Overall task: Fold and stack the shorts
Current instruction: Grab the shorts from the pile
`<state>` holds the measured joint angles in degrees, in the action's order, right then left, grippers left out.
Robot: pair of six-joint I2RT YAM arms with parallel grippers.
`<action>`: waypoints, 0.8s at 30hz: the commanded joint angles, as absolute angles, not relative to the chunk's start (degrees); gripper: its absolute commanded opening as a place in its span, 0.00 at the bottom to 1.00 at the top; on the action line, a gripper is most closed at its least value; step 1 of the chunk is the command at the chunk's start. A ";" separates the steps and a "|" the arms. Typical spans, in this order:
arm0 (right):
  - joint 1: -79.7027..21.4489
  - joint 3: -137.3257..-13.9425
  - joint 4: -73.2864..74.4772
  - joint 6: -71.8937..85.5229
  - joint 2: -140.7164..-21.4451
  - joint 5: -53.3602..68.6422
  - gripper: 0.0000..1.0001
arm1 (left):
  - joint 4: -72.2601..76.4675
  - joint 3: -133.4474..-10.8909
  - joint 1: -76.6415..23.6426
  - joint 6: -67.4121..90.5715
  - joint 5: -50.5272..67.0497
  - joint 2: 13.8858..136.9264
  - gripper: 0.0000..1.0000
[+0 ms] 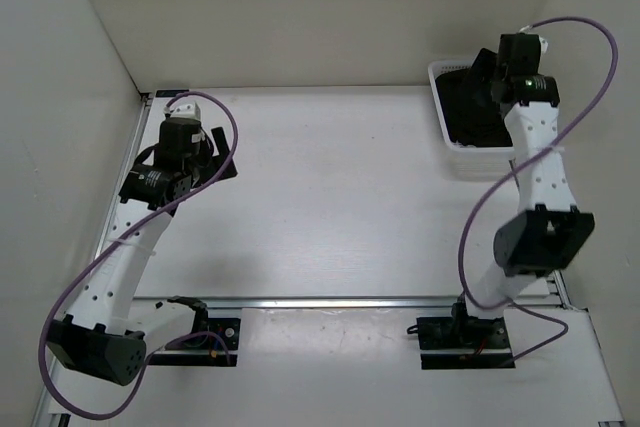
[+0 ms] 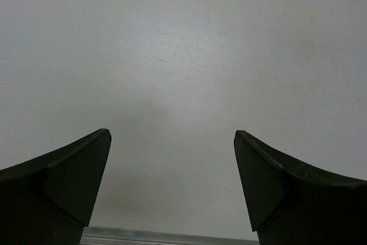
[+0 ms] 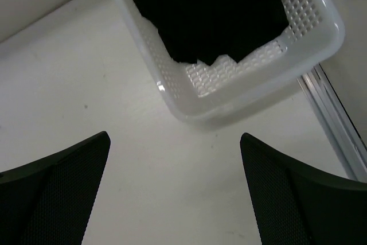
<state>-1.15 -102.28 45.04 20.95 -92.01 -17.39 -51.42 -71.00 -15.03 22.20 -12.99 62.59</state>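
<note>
The black shorts [image 3: 212, 10] lie bunched inside the white mesh basket [image 3: 258, 93] at the table's far right. They also show in the top view [image 1: 468, 112], inside the basket [image 1: 437, 72]. My right gripper [image 3: 174, 136] is open and empty, held above the table just short of the basket's near wall; in the top view [image 1: 480, 72] it hangs over the basket area. My left gripper [image 2: 172, 136] is open and empty over bare white table at the far left; it also shows in the top view [image 1: 218, 149].
White walls enclose the table at the back and both sides. A metal rail [image 1: 350, 301] runs across the table in front of the arm bases. Another rail [image 3: 330, 107] runs along the right edge beside the basket.
</note>
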 commanded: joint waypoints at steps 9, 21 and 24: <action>8.17 -139.20 48.08 24.87 -133.92 -4.04 0.94 | -51.59 -73.83 -15.12 20.92 -19.33 66.26 1.00; 8.70 -144.93 38.94 28.92 -150.98 -7.47 0.79 | -51.06 -73.30 -15.12 24.61 -20.48 70.13 1.00; 9.23 -145.63 38.41 29.44 -152.83 -7.47 0.50 | -51.06 -73.30 -15.12 24.61 -20.48 71.54 1.00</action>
